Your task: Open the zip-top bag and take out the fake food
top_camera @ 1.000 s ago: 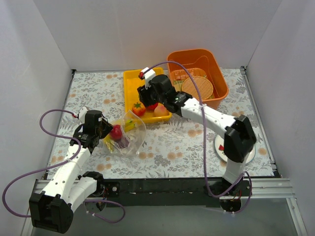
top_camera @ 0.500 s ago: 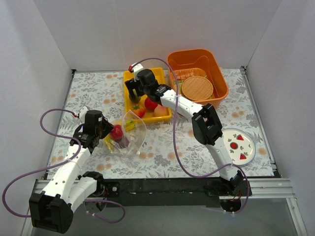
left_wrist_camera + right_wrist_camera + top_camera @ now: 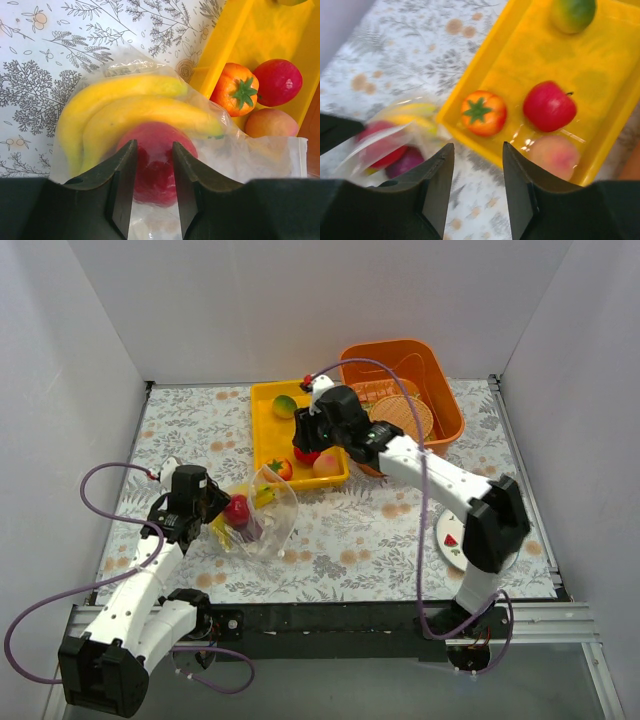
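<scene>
Just beside the tray point(image 3: 220, 50), left tool point(image 3: 154, 152) grips zip-top bag point(image 3: 250, 155) edge.

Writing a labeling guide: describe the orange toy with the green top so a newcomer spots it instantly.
Start at the yellow tray at the far middle of the table. The orange toy lies in its near corner, the one closest to the zip-top bag. Unlike the red apple and peach beside it, it is orange with a green star-shaped leaf cap.
</scene>
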Controlling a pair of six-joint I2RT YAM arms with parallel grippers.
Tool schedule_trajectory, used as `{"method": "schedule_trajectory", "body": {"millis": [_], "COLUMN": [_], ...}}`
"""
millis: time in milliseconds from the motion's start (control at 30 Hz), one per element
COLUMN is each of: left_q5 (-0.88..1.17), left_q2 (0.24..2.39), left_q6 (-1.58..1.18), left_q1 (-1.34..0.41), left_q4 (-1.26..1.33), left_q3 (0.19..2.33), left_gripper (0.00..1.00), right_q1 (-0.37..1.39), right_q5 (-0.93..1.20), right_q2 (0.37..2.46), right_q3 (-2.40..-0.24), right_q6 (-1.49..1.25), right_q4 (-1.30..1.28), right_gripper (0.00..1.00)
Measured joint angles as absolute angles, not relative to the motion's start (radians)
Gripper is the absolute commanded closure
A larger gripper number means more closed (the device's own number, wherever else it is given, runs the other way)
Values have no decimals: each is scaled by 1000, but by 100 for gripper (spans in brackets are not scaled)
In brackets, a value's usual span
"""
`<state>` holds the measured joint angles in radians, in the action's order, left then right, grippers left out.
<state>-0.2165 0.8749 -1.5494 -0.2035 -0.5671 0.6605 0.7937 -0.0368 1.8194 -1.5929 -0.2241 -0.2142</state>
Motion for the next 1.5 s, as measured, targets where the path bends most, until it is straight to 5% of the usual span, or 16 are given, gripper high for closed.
{"method": "schedule_trajectory", "body": {"millis": [200, 467, 833, 1200, 1500], "left_q5": [-230, -245, -215, -196, -187], "left_q2": [847, 815, 825, 845, 860], "left_q6": [-1592, -1658, -1689, -1691, -1687], "left_q1": [-204, -204, -200, -200, -200], "left_q4": [-607, -640, -597, -568, -551], "left_q3": [661, 655, 572, 543, 532], "left_gripper": [67, 75, 76, 77, 78], "right_q1": [832, 970, 975, 980, 1002], "right_q5": [141, 221, 283, 263, 200], "right_q2": [1525, 1647, 1892, 1914, 1980], "right_q3": [-1278, -1182, -1287, -1310, -1402], "right_q6": [-426, -594, -724, -744, -717], "right_q4": [-70, 26, 100, 126, 115], "right_gripper": [53, 53, 35, 13, 9]}}
